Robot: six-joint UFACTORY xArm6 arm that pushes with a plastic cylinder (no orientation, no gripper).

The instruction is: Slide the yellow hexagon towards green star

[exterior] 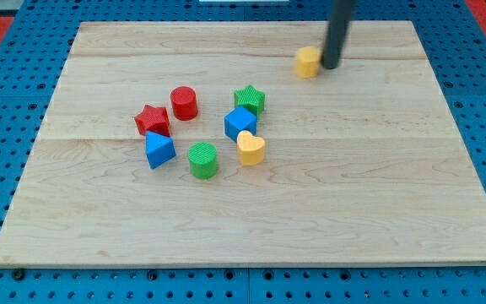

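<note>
The yellow hexagon (308, 62) sits near the view's top, right of centre, on the wooden board (378, 186). My tip (331, 66) stands right beside it on its right side, touching or nearly touching. The green star (250, 100) lies lower and to the left of the hexagon, at the top right of a cluster of blocks.
Below the green star are a blue cube (240, 123) and a yellow heart (251, 148). Further left are a green cylinder (202, 160), a red cylinder (184, 103), a red star (152, 121) and a blue block (159, 150).
</note>
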